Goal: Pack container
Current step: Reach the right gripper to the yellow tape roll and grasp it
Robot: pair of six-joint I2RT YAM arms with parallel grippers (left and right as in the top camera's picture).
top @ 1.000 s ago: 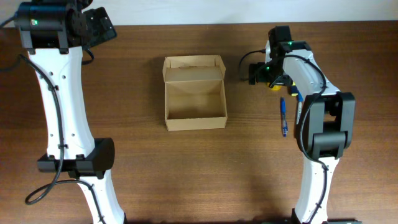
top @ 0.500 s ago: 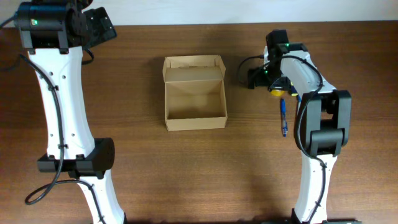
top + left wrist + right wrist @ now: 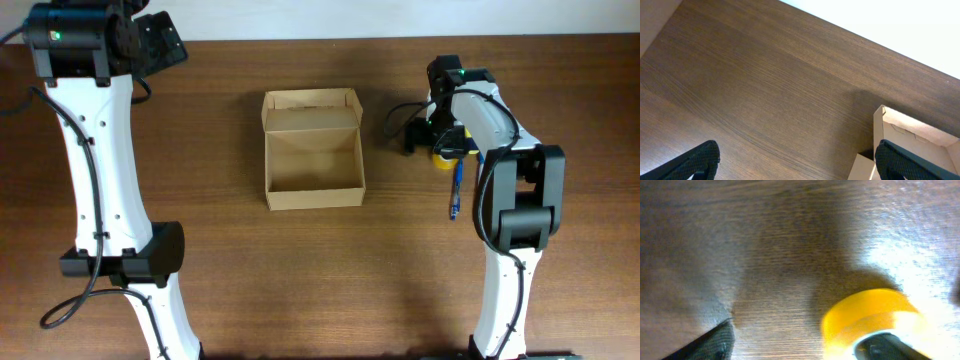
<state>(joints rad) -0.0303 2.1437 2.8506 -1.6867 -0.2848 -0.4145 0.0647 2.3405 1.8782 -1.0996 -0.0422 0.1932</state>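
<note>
The container (image 3: 313, 150) is a tan cardboard box, open, with its flap lid standing at the far side; it looks empty. Its corner also shows in the left wrist view (image 3: 912, 131). A yellow tape roll (image 3: 441, 156) lies right of the box and fills the lower right of the right wrist view (image 3: 867, 314). A blue pen (image 3: 455, 190) lies just in front of the roll. My right gripper (image 3: 426, 140) (image 3: 800, 347) is open low over the table, one finger in the roll's hole and the other outside to the left. My left gripper (image 3: 160, 45) (image 3: 800, 162) is open and empty at the far left.
The wooden table ends at a white wall along the far edge (image 3: 320, 20). The right arm's own links (image 3: 515, 200) stand beside the pen. The left arm's base column (image 3: 110, 200) rises left of the box.
My right gripper has moved a little toward the table's front, over the yellow roll, and the roll now shows slightly nearer the front. The left arm and the box have not moved.
</note>
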